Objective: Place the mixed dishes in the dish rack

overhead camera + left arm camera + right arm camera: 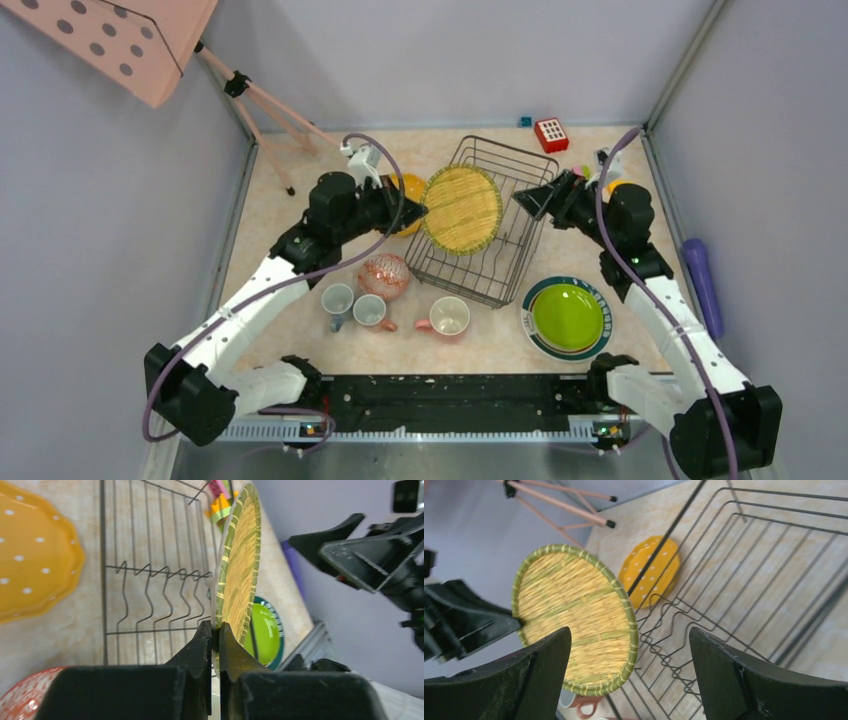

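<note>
My left gripper [418, 212] is shut on the left rim of the yellow ribbed plate [461, 208] and holds it face up over the left part of the dish rack [510, 148]. The left wrist view shows the pinch [215, 630] on the plate [240, 565] above the wavy dividers [150, 571]. My right gripper [530, 200] is open and empty over the rack's right side, facing the plate [569, 615]. The lime-green plate [567, 316] lies on the green-rimmed white plate [530, 325]. The patterned bowl [384, 275], a grey mug [337, 300] and two pink mugs [372, 311] [448, 316] stand in front of the rack.
A yellow dotted plate [408, 188] lies left of the rack, under my left arm. A red block [551, 133] and toy blocks [600, 170] sit at the back right. A purple cylinder [703, 285] lies by the right wall. A pink tripod [270, 110] stands back left.
</note>
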`<control>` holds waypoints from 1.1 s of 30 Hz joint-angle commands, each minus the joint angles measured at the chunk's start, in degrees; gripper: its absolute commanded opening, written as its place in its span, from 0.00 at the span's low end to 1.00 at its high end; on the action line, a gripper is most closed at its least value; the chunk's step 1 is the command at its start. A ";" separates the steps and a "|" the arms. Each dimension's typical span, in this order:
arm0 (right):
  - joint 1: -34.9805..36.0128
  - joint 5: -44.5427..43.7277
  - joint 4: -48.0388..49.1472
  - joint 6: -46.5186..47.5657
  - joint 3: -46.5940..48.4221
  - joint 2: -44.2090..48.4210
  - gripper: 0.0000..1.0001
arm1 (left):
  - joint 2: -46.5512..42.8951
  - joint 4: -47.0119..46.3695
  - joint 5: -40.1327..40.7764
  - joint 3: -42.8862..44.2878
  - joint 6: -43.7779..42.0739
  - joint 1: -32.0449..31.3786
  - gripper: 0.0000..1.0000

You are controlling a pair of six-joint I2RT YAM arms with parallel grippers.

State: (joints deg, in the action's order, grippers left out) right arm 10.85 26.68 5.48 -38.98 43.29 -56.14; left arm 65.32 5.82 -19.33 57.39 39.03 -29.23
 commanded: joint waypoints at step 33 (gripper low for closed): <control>0.53 -16.38 -8.26 9.21 -2.48 9.77 0.85 | 9.83 7.98 59.50 9.97 -26.72 -24.20 0.00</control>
State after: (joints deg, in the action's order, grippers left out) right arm 10.87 11.22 -3.03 -30.96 41.54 -47.70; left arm 75.55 20.95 40.82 69.17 13.52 -53.25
